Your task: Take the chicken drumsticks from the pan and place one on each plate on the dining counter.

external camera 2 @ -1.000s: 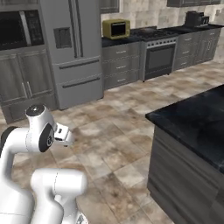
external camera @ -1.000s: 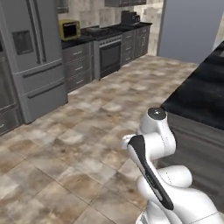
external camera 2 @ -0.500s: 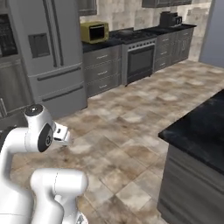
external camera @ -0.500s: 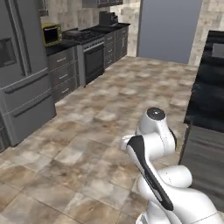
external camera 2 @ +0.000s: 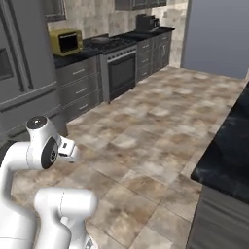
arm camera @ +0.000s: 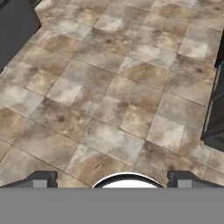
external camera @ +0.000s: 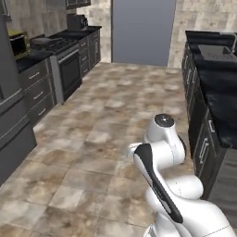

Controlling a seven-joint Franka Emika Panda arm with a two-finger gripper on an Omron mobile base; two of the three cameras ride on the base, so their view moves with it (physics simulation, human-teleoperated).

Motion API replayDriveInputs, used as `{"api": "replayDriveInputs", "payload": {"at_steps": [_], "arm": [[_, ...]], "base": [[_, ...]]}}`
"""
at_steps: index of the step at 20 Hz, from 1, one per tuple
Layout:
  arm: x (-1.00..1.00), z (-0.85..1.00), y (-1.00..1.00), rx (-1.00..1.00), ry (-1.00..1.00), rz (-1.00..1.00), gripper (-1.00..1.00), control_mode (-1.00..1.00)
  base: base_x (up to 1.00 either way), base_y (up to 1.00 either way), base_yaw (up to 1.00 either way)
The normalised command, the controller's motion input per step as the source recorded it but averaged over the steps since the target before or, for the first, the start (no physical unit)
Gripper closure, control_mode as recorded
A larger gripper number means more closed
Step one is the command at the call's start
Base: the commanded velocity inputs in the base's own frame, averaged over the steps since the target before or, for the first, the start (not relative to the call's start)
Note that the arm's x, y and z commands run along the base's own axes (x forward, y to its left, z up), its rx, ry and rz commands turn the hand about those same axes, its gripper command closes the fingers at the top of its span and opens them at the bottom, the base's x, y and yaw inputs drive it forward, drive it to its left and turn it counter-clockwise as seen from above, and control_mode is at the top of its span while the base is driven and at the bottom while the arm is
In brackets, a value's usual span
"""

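My gripper (arm camera: 113,180) points down at the brown tiled floor (arm camera: 109,96). Its two dark fingertips (arm camera: 43,179) stand wide apart, open, with nothing between them. The dining counter (external camera 2: 228,146), a glossy black slab, runs along the right side and appears again as the dining counter (external camera: 222,88) past my folded white arm (external camera: 162,139). The pan, the chicken drumsticks and the plates are out of view or too small to make out.
A dark stove range (external camera: 60,55) (external camera 2: 119,58) with grey cabinets lines the left wall. A yellow microwave (external camera 2: 66,41) sits on that counter beside a grey fridge (external camera 2: 24,78). A tall flat grey panel (external camera: 143,30) stands at the far end. Open tiled floor lies between.
The whole picture has swung as the base turns: fridge and stove slide left, and the grey panel and more of the black counter come into view. The arm keeps its folded pose, gripper open.
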Motion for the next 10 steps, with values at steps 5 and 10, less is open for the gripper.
{"api": "replayDriveInputs", "payload": {"at_steps": [5,10], "arm": [[0.00,0.00,0.00,0.00,0.00,0.00,-1.00,1.00],[0.00,0.00,0.00,0.00,0.00,0.00,-1.00,1.00]], "base": [[1.00,0.51,-0.41],[1.00,0.50,-0.39]]}}
